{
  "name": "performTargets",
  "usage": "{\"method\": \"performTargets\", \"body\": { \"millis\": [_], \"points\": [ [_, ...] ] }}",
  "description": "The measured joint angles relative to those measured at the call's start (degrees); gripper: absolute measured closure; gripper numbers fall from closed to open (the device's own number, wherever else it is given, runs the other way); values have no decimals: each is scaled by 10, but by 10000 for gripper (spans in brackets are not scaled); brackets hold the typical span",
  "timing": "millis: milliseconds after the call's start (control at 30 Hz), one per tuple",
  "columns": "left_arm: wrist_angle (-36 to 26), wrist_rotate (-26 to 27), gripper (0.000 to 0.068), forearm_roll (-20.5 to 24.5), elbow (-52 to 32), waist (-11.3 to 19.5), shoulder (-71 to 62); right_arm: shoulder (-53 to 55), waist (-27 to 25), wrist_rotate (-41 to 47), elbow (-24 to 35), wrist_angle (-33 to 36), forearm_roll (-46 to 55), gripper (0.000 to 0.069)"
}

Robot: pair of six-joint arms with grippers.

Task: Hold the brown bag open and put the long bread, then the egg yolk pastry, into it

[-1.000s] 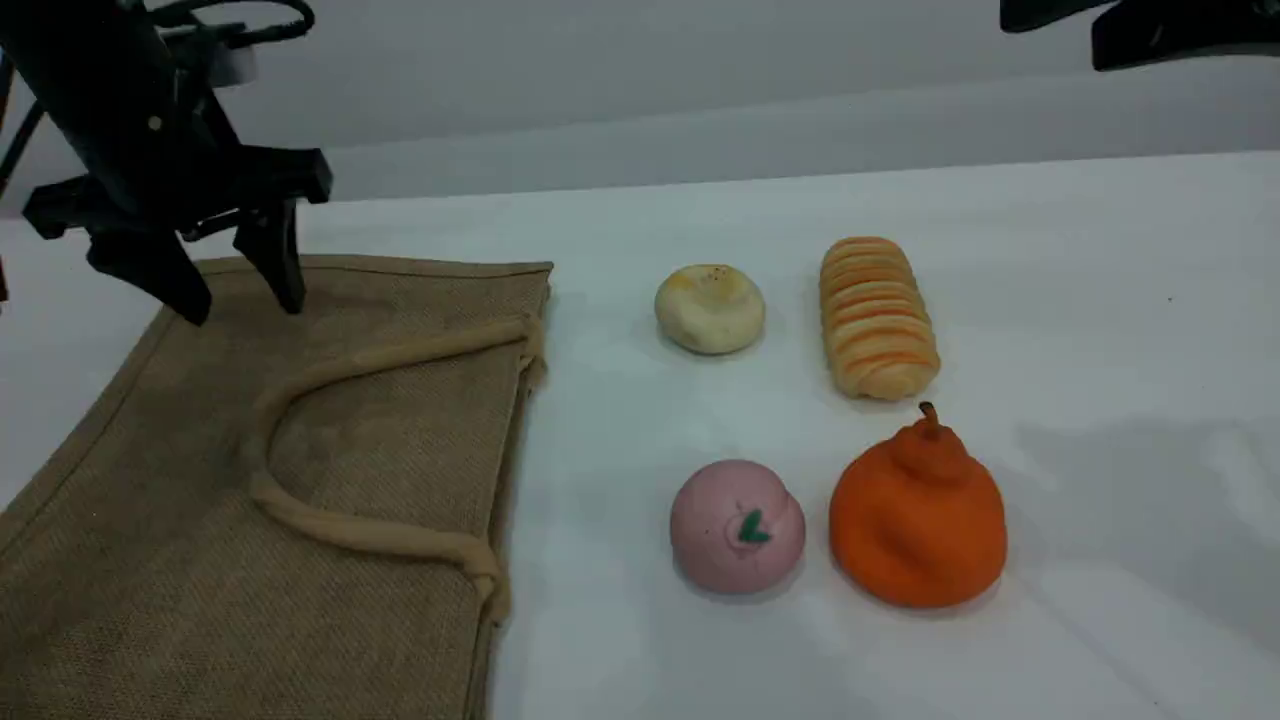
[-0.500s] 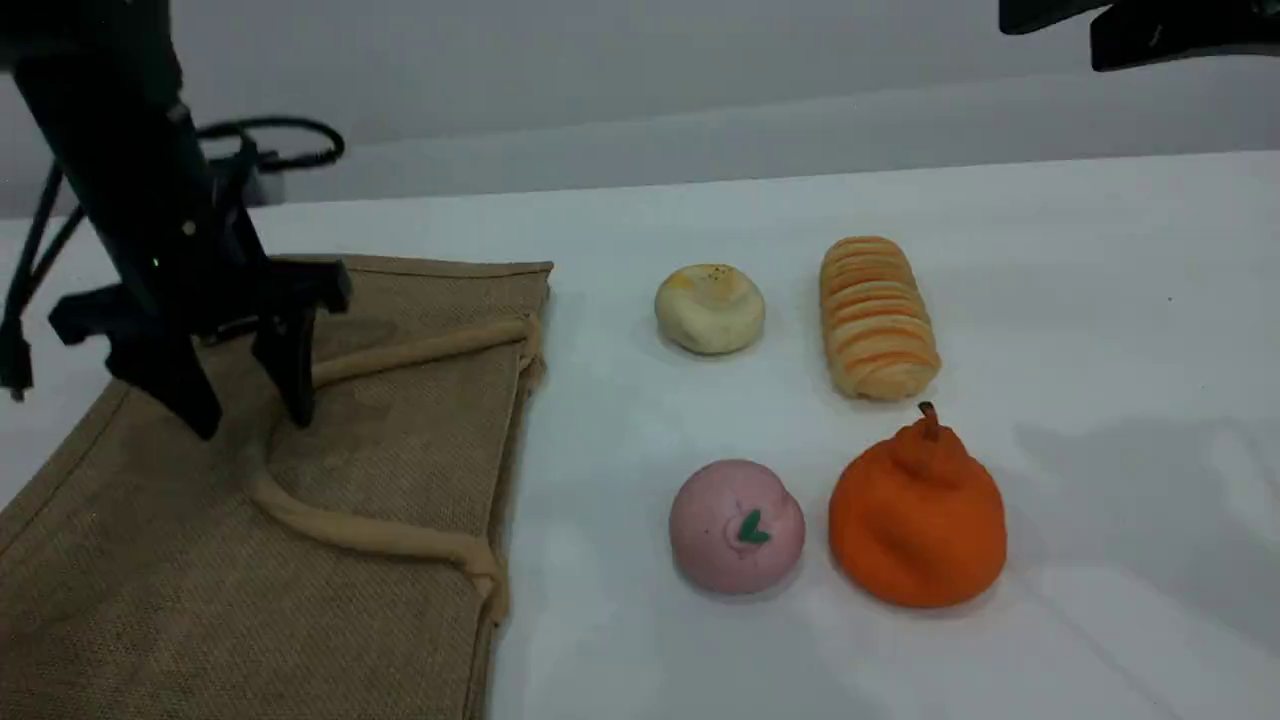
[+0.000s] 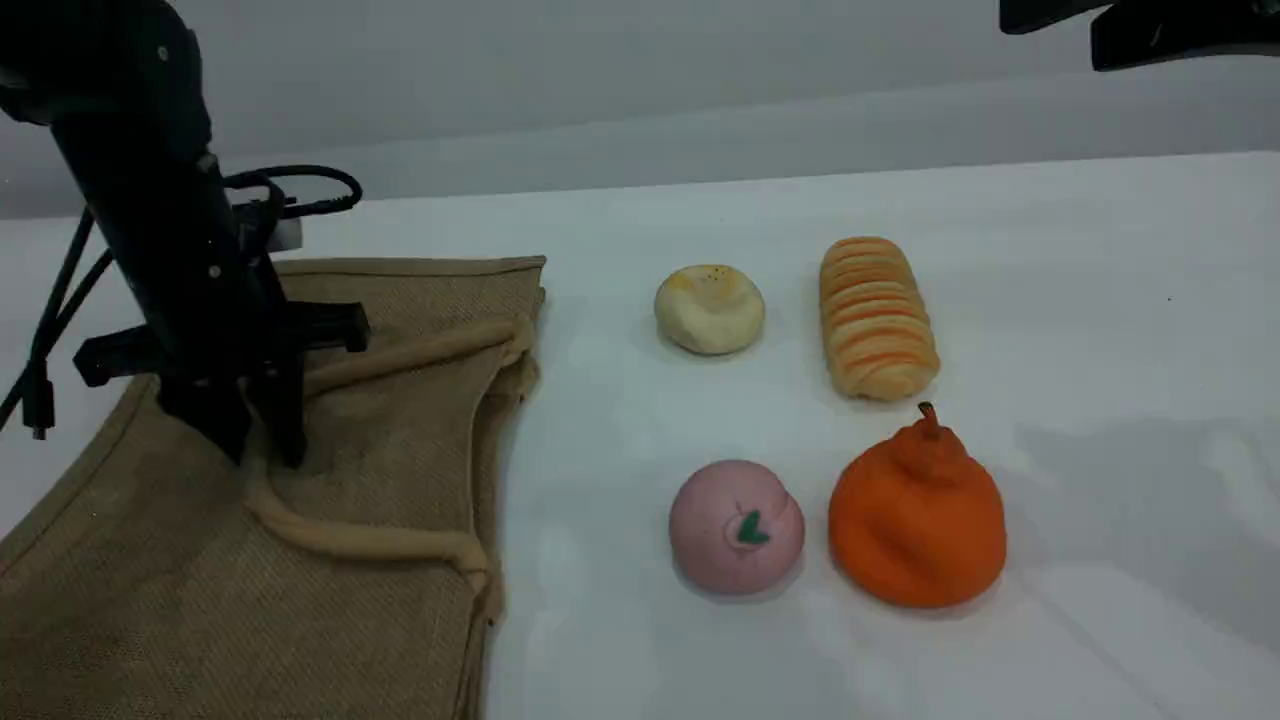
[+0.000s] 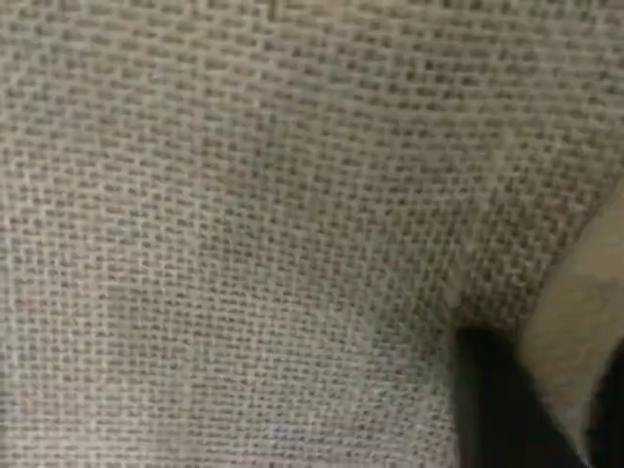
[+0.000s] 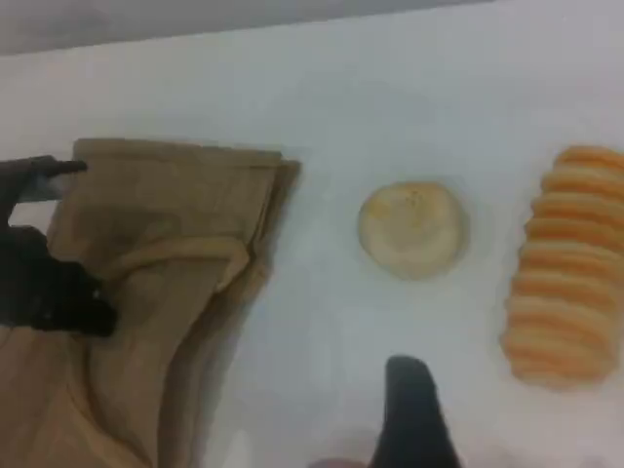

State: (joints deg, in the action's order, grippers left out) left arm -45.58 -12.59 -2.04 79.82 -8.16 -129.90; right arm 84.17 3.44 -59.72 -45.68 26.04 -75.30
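Scene view shows the brown bag (image 3: 400,600) lying flat, with its mouth edge turned toward the foods. Shows also the left gripper (image 3: 255,445) down on the bag, well back from that edge, fingers drawn near together with the beige handle (image 3: 420,347) between them. Looks clamped on the handle, not on the cloth. Judged as the step of taking hold to open the bag; not yet lifted.

Places the long bread (image 3: 878,318) well apart from the bag, off its mouth edge, with the egg yolk pastry (image 3: 709,309) between bag and bread. Long axis of the bread: about parallel to the mouth edge, so to be brought sideways across toward the bag. Nearer to the right arm (image 3: 1150,30), which hangs high on that side, far from the bag.

Left wrist view gives only close weave, a dark fingertip (image 4: 497,409) and a strip of handle pressed beside it; confirms the contact, which the scene view leaves half hidden.

Right wrist view shows the right gripper (image 5: 409,419), one fingertip visible, nothing in it, taken as standing apart, above bare table between bag and bread.
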Motion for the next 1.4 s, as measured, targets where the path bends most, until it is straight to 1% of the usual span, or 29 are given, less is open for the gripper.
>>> {"method": "performTargets", "body": {
  "millis": [33,67,133,233,333,433,533,633,767,1000,1100,1267,1333,1400],
  "points": [
    [-3,2,563,1,1,0,0,0,0,1,0,0,0,277],
    [-7,4,587,1,4,0,0,0,0,1,0,-2,0,277],
    [-15,7,589,-1,12,0,1,0,0,1,0,-2,0,277],
    [-40,43,593,-27,35,1,18,0,0,1,0,-4,0,277],
    [-79,113,594,-84,75,1,55,0,0,-7,0,-4,0,277],
    [-143,193,596,-144,119,1,93,0,0,-19,0,-4,-1,277],
    [-197,261,596,-203,162,1,133,0,0,-27,0,-4,-9,277],
    [-244,307,597,-229,199,1,169,0,0,-44,0,-7,-28,277],
    [-248,338,597,-224,223,1,216,0,0,-77,0,-16,-60,277],
    [-247,402,598,-224,226,1,295,0,0,-146,0,-30,-134,277],
    [-247,413,598,-209,226,1,312,0,0,-177,0,-39,-171,277],
    [-246,413,598,-155,226,1,328,18,0,-227,0,-63,-218,277],
    [-245,423,598,-146,226,1,330,41,0,-250,0,-67,-239,277],
    [-245,438,598,-156,226,10,330,67,0,-276,0,-67,-248,277]
  ]
}}
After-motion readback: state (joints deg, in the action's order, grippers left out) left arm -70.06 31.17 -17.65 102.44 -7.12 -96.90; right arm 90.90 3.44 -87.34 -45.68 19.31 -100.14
